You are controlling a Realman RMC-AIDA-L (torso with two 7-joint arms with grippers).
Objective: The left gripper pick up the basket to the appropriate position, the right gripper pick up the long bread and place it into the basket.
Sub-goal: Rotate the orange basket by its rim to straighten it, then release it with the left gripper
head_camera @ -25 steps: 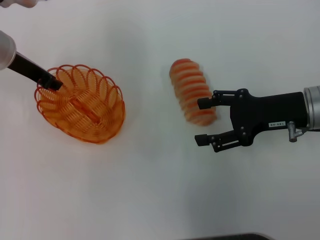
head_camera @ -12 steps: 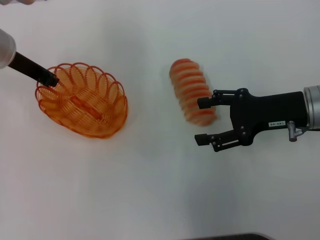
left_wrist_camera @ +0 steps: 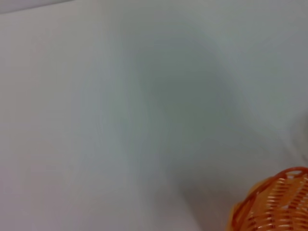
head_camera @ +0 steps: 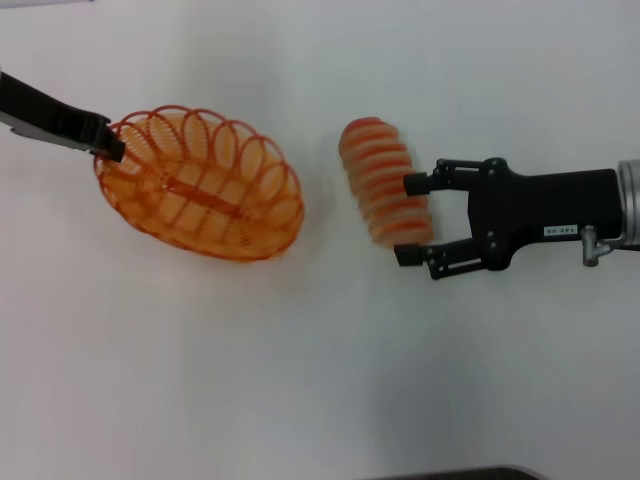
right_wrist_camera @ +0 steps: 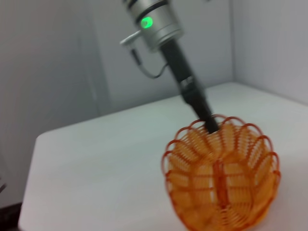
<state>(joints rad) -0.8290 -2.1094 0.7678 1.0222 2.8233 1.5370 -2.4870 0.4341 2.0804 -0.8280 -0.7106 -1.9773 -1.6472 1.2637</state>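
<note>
The basket [head_camera: 205, 185] is gripped at its rim by the left gripper [head_camera: 108, 145], apparently clamped. The bread [head_camera: 385, 182] lies on the table, below and beyond the right gripper's [head_camera: 412, 220] spread fingers; squeezing should be centred across the loaf.

**Colours on the bench**

Basket [head_camera: 205, 185] is see-through orange wire with a looped rim. Long bread [head_camera: 385, 195] is pale tan with orange crosswise stripes. Right end effector [head_camera: 412, 220] is black with a small white label and silver-grey wrist; left end effector [head_camera: 110, 147] plain black. Bench [head_camera: 300, 380] is plain white.
</note>
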